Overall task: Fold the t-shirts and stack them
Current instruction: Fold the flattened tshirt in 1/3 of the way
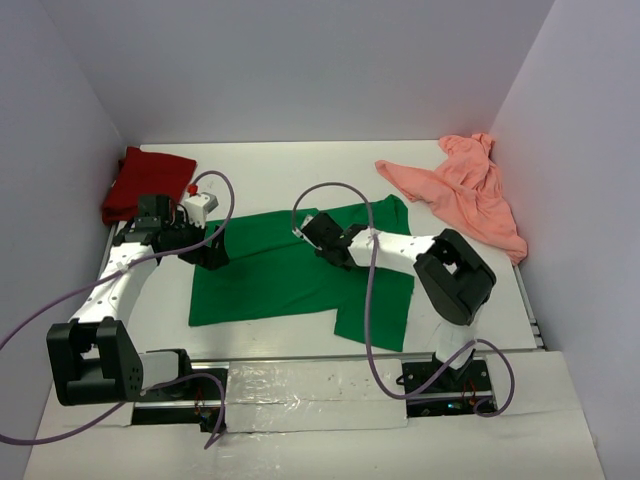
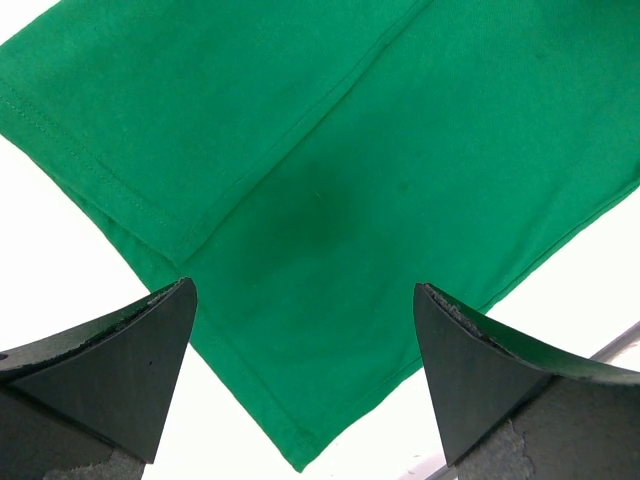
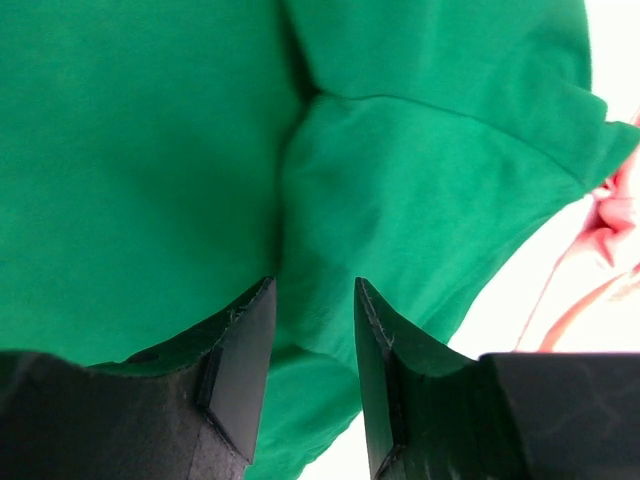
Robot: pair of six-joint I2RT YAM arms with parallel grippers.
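The bright green t-shirt (image 1: 290, 275) lies spread flat in the middle of the table. My left gripper (image 1: 215, 252) hovers over its left edge. In the left wrist view it (image 2: 303, 288) is wide open and empty above a hemmed corner of the green t-shirt (image 2: 330, 180). My right gripper (image 1: 318, 236) is low on the shirt's upper part. In the right wrist view it (image 3: 313, 285) is narrowly open and straddles a raised fold of the green t-shirt (image 3: 400, 190). The dark red t-shirt (image 1: 145, 182) lies folded at the back left. The salmon-pink t-shirt (image 1: 470, 190) lies crumpled at the back right.
White walls close the table (image 1: 300, 160) in on three sides. Purple cables (image 1: 370, 320) loop from both arms over the near part of the table. A white taped strip (image 1: 310, 385) runs between the arm bases. A bit of salmon cloth (image 3: 610, 215) shows at the right wrist view's edge.
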